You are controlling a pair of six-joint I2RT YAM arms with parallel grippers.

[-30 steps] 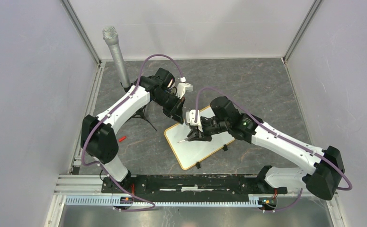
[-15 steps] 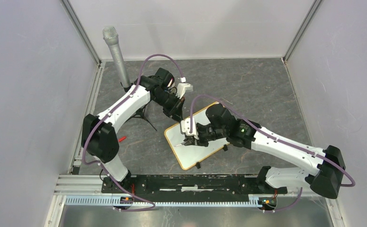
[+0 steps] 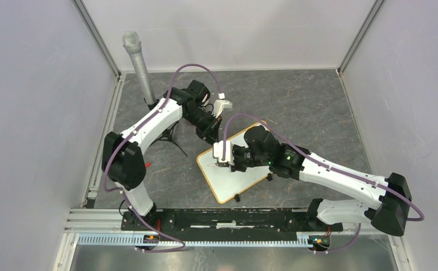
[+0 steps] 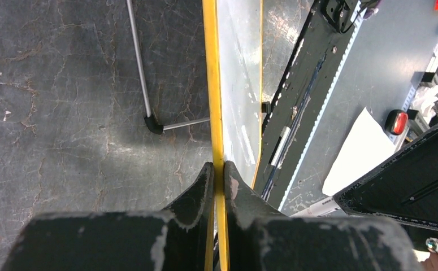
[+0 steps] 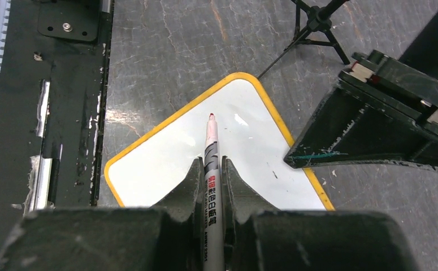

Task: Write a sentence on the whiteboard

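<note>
**A:** Near the middle of the table [image 3: 329, 113], a little toward its near edge, the whiteboard [image 3: 230, 182] is held tilted, turned cornerwise, with its far edge raised off the table and its white face up. How do we read the two arms?

**B:** The left pincer [image 4: 218, 166] is clenched on the thin yellowish frame along the whiteboard's far-left edge, one finger on either side of the rim. The right pincer [image 5: 211, 165] is clamped round a marker [image 5: 211, 148]. Its red tip points out ahead of the fingers, over the white face close to the whiteboard's left corner.

**A:** Is the tip on the surface?

**B:** We cannot tell. From the wrist view it sits over the white, either touching or just clear. We see no lettering on the part of the face in view, so we judge the writing barely begun, if at all.

**A:** And how will the whiteboard handle?

**B:** We take it to be light and stiff, with a slick face. A pen stroke could send it sliding over the table, so a hold on the frame makes sense. The rim is the place to grip, since the face smears and must be left free for the pen. The frame is thin, so we would expect a firm pinch to be needed against twisting.

**A:** And the marker?

**B:** It is slim and hard, with a smooth barrel. Gripped along the barrel behind the tip, it may slip back between the fingers if pressed hard.
</note>
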